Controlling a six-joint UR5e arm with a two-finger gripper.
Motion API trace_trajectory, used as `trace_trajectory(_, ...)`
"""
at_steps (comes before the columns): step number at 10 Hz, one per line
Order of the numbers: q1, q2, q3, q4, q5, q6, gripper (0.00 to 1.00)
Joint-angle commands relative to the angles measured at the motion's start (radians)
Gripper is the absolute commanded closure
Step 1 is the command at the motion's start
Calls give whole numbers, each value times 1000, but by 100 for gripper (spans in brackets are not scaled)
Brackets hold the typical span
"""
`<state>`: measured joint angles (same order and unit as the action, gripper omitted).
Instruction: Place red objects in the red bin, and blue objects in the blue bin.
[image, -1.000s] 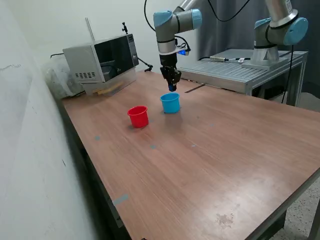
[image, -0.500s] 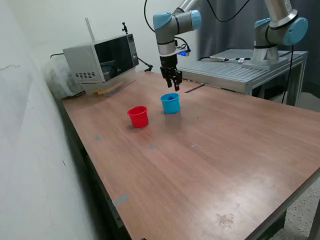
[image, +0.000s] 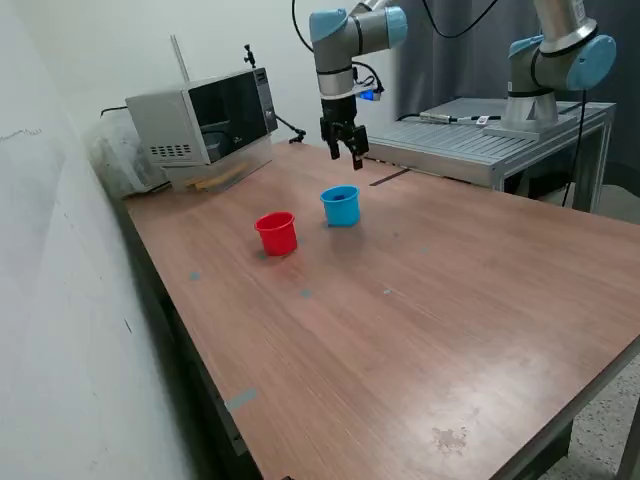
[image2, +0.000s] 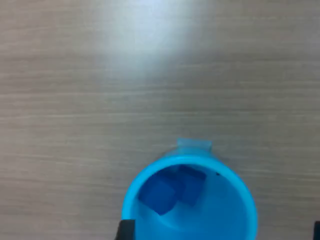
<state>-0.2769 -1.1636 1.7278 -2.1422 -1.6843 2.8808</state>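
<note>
The blue bin (image: 340, 205), a light blue cup, stands upright on the wooden table (image: 420, 300). In the wrist view two blue objects (image2: 160, 196) (image2: 191, 182), dark blue cubes, lie side by side inside the blue bin (image2: 235, 210). My gripper (image: 345, 152) hangs open a short way above that cup with nothing between its fingers. Two dark fingertips show at the wrist view's edge. The red bin (image: 277, 232), a red cup, stands to the exterior view's left of the blue one. The red objects are hidden or out of view.
A microwave (image: 205, 120) sits at the table's far corner on the exterior view's left. My arm (image: 560, 55) stands on a metal bench (image: 480, 135) behind the table. A wall runs along the exterior view's left side.
My gripper was lower, just over the blue cup, with something blue at its tips. Its fingers have spread open and it has risen straight up.
</note>
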Motion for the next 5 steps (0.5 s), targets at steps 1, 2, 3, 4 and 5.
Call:
trace_trajectory(1,19,-294,96,205,5,2,0)
trace_trajectory(2,54,-461,140,392,5,11,0)
trace_trajectory(3,88,-582,153,500,5,17,0)
trace_trajectory(4,146,-667,145,621,8,52,0)
trace_trajectory(5,209,-694,103,725,3,118,0)
